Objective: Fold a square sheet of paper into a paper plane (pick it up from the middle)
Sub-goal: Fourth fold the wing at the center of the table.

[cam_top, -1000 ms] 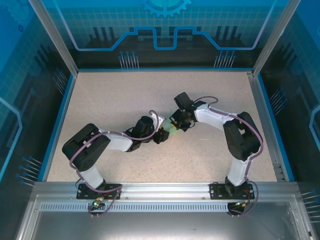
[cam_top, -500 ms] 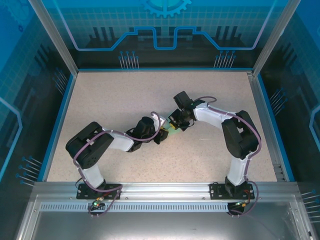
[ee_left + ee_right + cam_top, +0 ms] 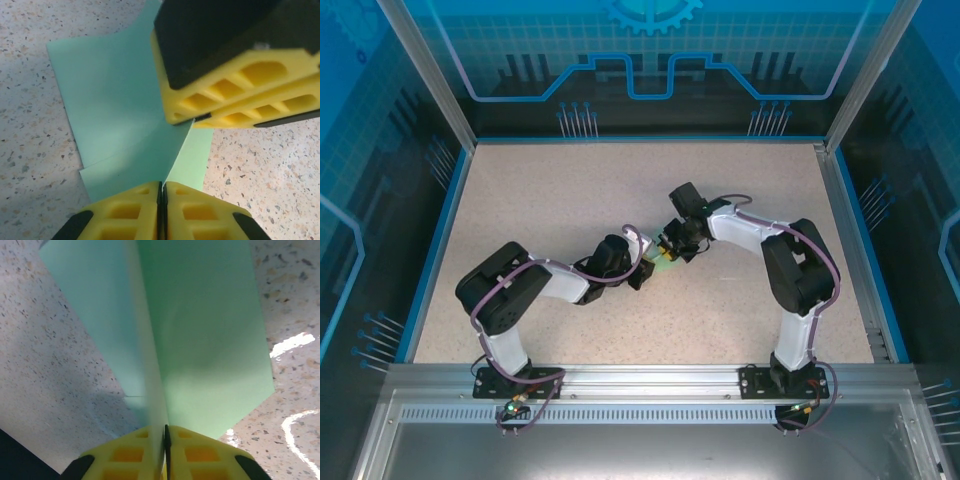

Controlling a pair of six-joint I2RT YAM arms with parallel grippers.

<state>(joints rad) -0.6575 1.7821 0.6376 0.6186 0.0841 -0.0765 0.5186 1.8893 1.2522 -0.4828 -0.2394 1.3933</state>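
Observation:
The square sheet of paper is folded into the pale mint-green paper plane [image 3: 115,100], its flaps flat on the table and its centre crease standing up as a ridge. My left gripper [image 3: 162,184] is shut on the near end of that ridge. At the other end of the ridge my right gripper [image 3: 197,119] pinches it too. In the right wrist view the ridge of the plane [image 3: 210,340] runs straight into my right gripper [image 3: 165,429]. From above, the left gripper [image 3: 652,268] and right gripper [image 3: 670,252] almost touch over a sliver of green paper [image 3: 664,263].
The speckled beige table [image 3: 570,190] is bounded by a blue rim [image 3: 440,240] and transparent walls. Both arm bases sit on the metal rail [image 3: 650,378] at the near edge.
The left jaws have closed onto the paper's ridge. The left arm's elbow has shifted a little toward the centre. Less green paper shows between the two grippers.

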